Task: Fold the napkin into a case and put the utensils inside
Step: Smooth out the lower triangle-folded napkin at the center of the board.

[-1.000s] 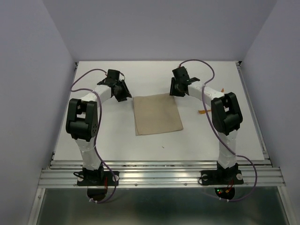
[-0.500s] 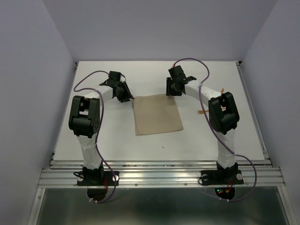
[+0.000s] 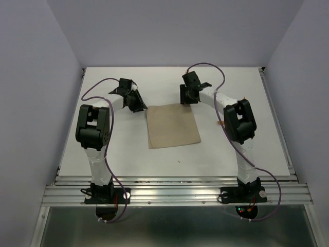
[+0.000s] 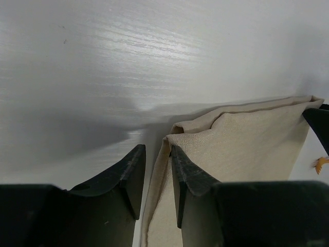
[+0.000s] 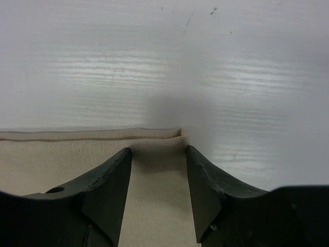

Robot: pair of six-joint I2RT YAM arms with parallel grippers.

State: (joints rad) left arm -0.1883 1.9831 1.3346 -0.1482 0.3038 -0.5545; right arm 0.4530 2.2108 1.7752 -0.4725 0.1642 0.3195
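Top external view: the napkin (image 3: 172, 126) lies flat on the table (image 3: 231, 154). The left gripper (image 4: 155, 149) and right gripper (image 5: 158, 149) each straddle a far corner, jaws apart, likely placed to pinch both corners and fold the cloth over.

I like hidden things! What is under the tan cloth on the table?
The plain tan-beige cloth napkin lies flat on the white table. At its far edge another cloth layer peeks out underneath. Anything beneath its middle is covered and cannot be seen.
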